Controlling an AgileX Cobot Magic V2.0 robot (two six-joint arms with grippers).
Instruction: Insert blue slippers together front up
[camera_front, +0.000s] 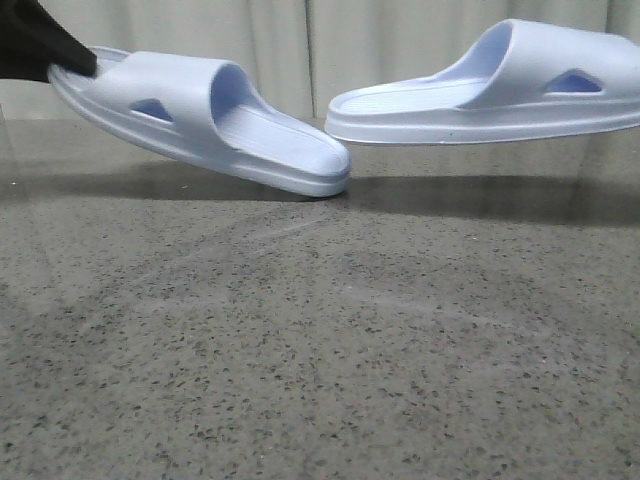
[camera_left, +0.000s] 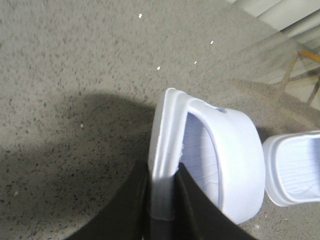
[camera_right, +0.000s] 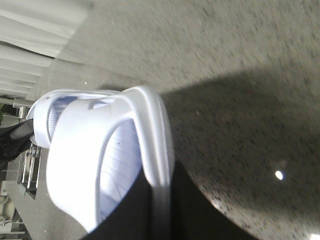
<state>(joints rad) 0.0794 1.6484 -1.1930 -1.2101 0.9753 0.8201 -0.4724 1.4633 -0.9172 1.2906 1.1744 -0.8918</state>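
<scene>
Above the table: both blue slippers hang in the air, heels facing, close but apart.
Left gripper (camera_left: 161, 200): clamped on the sole edge of the left slipper (camera_front: 205, 115), at its toe end.
Right gripper (camera_right: 159, 210): closed on the toe-end rim of the right slipper (camera_front: 490, 85).
Left slipper: tilted, heel dipping toward the speckled grey table (camera_front: 320, 340).
Right slipper: nearly level.
Look: pale lavender-blue foam, wide strap, triangular cut-out, ribbed footbed, thick sole.
</scene>
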